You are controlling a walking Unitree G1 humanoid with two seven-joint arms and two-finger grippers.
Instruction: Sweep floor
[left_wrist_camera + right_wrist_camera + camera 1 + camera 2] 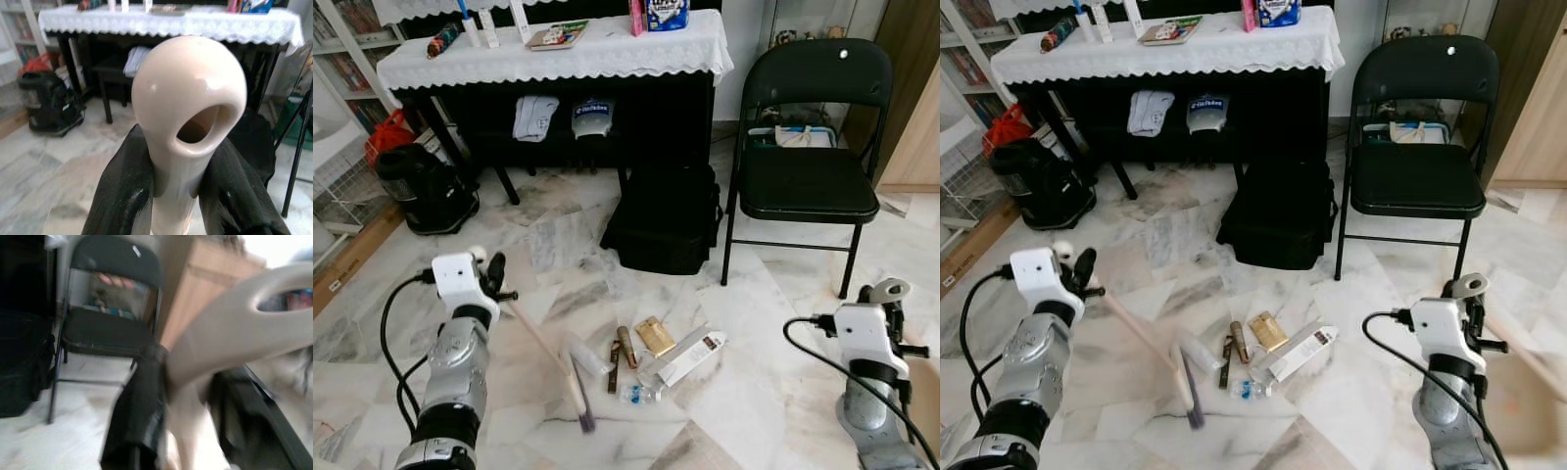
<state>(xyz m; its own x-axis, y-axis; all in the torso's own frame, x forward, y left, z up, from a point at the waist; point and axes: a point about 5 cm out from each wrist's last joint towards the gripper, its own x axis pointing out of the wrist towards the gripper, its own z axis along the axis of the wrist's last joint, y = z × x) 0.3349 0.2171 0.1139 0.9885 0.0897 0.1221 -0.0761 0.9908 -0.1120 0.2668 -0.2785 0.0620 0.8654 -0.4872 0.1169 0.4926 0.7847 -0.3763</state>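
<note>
1. The left gripper (178,196) is clamped on the cream handle of a small broom (544,352). In the left wrist view both black fingers (122,196) press against the handle's neck, just below its rounded end with the hanging hole.
2. The broom's handle slants from the left gripper down to the marble floor (773,392). Its dark bristle head (584,419) rests on the floor, just left of the litter.
3. The litter lies in a loose cluster on the floor between the two arms: a white carton (690,354), a gold packet (655,336), a brown tube (626,347), a clear bottle (590,357) and a small crumpled wrapper (636,394).
4. The right gripper (183,431) is closed around a beige looped handle (244,328). The right wrist view is blurred, and what the handle belongs to cannot be told. In the right eye view a pale, blurred shape (1528,372) extends from that gripper toward the lower right.
5. A black folding chair (808,176) stands ahead on the right, well apart from the litter.
6. A black bag (666,220) sits on the floor in front of a dark cabinet (636,113) covered by a white lace cloth (558,54).
7. A black vacuum cleaner (426,191) stands on the floor at the far left.
</note>
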